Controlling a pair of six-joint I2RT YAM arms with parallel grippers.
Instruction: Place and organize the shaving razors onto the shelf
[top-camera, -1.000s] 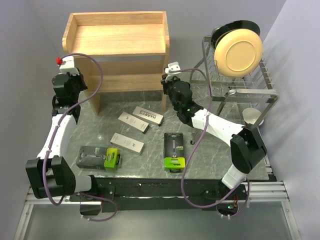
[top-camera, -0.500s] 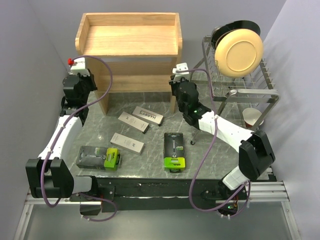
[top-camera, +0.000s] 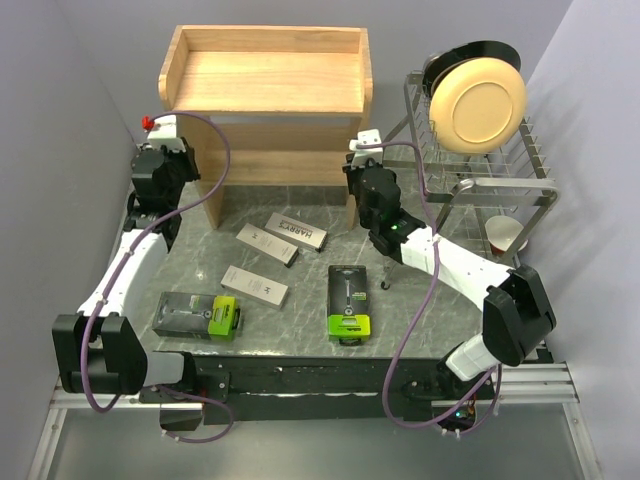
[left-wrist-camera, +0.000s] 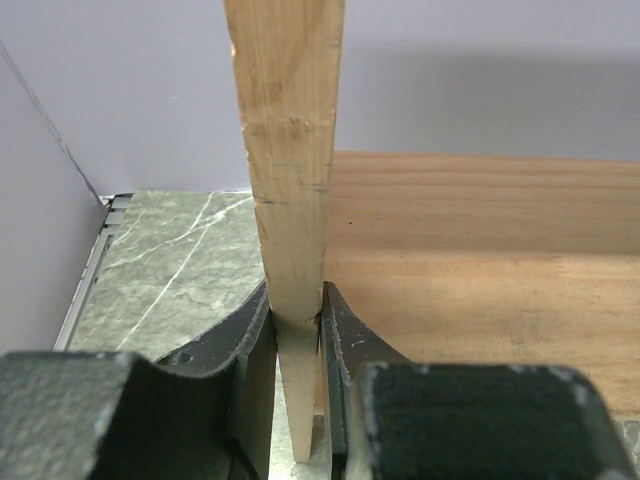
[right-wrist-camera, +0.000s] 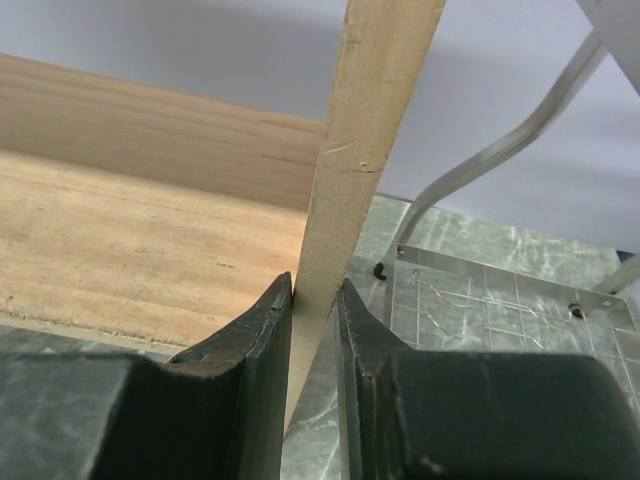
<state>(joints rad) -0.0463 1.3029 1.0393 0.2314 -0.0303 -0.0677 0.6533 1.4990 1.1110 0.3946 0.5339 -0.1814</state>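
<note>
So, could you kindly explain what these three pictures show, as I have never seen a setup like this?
Two white robot arms are bolted to a green marbled table. The wide picture comes from a camera overhead; the close-ups come from a camera on each wrist. The left gripper is shut on the left side panel of the light wooden two-tier shelf, the right gripper on its right panel. On the table lie three slim grey boxes and two black-and-lime razor packs. A wire dish rack holding a cream plate stands at right.
</note>
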